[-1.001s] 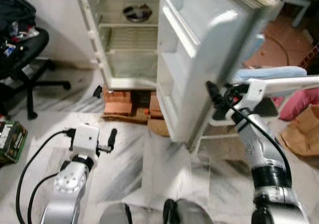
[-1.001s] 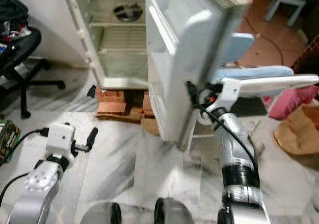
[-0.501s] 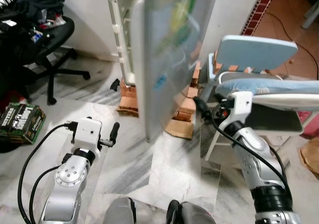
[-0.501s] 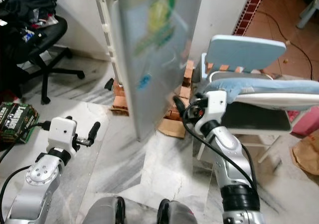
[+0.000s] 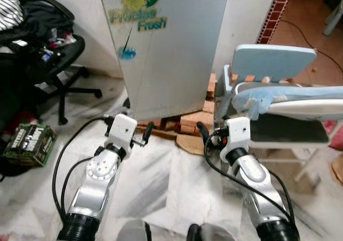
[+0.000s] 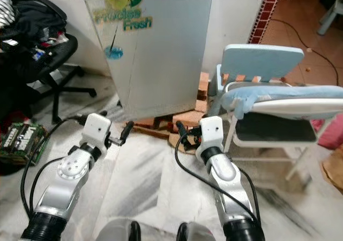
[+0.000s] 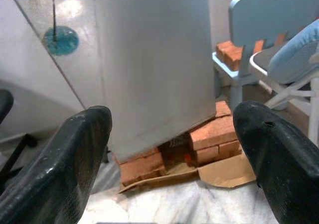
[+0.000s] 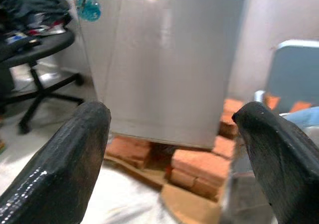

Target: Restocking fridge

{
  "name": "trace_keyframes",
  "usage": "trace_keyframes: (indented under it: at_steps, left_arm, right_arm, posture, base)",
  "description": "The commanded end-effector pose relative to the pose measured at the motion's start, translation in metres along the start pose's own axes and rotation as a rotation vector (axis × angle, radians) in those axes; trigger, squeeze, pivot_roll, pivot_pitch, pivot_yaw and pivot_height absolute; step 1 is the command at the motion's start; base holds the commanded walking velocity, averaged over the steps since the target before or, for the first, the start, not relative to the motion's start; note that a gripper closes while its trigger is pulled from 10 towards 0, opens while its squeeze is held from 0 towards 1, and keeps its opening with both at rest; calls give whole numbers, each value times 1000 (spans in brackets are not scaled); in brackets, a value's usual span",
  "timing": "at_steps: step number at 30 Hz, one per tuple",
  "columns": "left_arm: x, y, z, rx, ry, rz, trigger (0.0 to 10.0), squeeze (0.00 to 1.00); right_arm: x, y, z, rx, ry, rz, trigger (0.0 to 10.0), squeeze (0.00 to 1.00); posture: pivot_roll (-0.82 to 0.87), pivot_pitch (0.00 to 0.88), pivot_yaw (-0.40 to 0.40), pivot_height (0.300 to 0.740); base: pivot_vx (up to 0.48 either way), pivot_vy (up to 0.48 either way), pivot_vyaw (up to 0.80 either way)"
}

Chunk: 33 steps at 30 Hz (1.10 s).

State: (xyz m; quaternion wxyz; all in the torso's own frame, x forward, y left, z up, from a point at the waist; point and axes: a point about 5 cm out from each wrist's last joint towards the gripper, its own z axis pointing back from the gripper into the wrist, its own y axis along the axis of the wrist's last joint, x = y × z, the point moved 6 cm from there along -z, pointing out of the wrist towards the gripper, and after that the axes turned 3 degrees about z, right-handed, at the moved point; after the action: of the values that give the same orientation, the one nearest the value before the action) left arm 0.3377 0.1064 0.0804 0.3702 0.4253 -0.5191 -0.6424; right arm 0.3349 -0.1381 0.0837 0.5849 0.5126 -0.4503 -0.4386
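The grey fridge (image 5: 171,53) stands with its door closed; a green "Precise Fresh" sticker (image 5: 138,17) is on the door. It rests on red bricks (image 5: 195,120). My left gripper (image 5: 143,134) is held low before the door's bottom edge, apart from it. In the left wrist view it (image 7: 172,134) is open, nothing between its fingers (image 7: 75,154). My right gripper (image 5: 202,131) hovers near the fridge's lower right corner and the bricks. It (image 8: 174,129) is open and holds nothing.
A black office chair (image 5: 51,56) piled with clothes stands at the left, a green box (image 5: 29,142) on the floor beside it. A light-blue chair (image 5: 273,64) with a padded board (image 5: 300,99) across it stands close on the right. Cardboard (image 5: 187,143) lies under the bricks.
The fridge door has swung from wide open to closed. My right gripper, which was at the door's outer side, is now off it. The camera has shifted too.
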Motion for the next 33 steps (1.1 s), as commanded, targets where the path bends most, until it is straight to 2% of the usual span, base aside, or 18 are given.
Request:
trace_keyframes:
  at_steps: [1,6,8,9,11,16,18,21,24,27,29,32,33]
  left_arm:
    - [-3,-10,2,-25,4,-12,10000,0]
    - [-9,-14,9,-15,-23,-100,10000,0]
    - [-20,-14,11,-15,24,-79,10000,0]
    - [-28,-14,13,-13,59,-52,10000,0]
    - [-29,-17,15,-17,61,-27,10000,0]
    - [-27,-15,10,-1,80,0,10000,0]
    - [-29,-1,0,42,83,4,10000,0]
    - [-27,2,-4,48,70,3,10000,0]
    - [-18,4,-1,58,20,1,10000,0]
    - [-9,3,6,73,-14,0,10000,0]
    - [-3,-1,12,81,-29,-24,10000,0]
    - [-6,1,14,103,7,-15,10000,0]
    - [-9,3,12,110,26,-9,10000,0]
  right_arm:
    - [14,4,4,11,-61,7,10000,0]
    - [38,4,11,27,-209,-8,10000,0]
    - [53,-1,18,22,-312,-35,10000,0]
    - [64,-4,26,18,-390,-37,10000,0]
    - [70,-10,35,5,-446,-39,10000,0]
    - [70,-18,42,-17,-479,-71,10000,0]
    - [65,-5,34,29,-458,-67,10000,0]
    - [65,0,31,41,-463,-69,10000,0]
    - [62,5,30,55,-452,-91,10000,0]
    - [57,13,33,85,-416,-45,10000,0]
    - [61,5,39,65,-439,-65,10000,0]
    - [63,-3,43,42,-459,-83,10000,0]
    - [62,-4,43,44,-454,-87,10000,765]
  posture:
    - [-29,0,21,740]
    - [-14,0,4,740]
    - [-16,0,5,740]
    - [-22,0,7,740]
    - [-31,0,9,740]
    - [-37,0,4,740]
    - [-62,0,19,740]
    - [-78,16,30,740]
    - [-81,34,34,740]
    - [-82,49,40,740]
    - [-77,48,42,740]
    - [-76,42,33,740]
    - [-76,40,30,740]
  base:
    - [0,0,0]
    - [0,0,0]
    - [0,0,0]
    - [0,0,0]
    - [0,0,0]
    - [0,0,0]
    - [0,0,0]
    - [0,0,0]
    - [0,0,0]
    - [0,0,0]
    - [0,0,0]
    - [0,0,0]
    - [0,0,0]
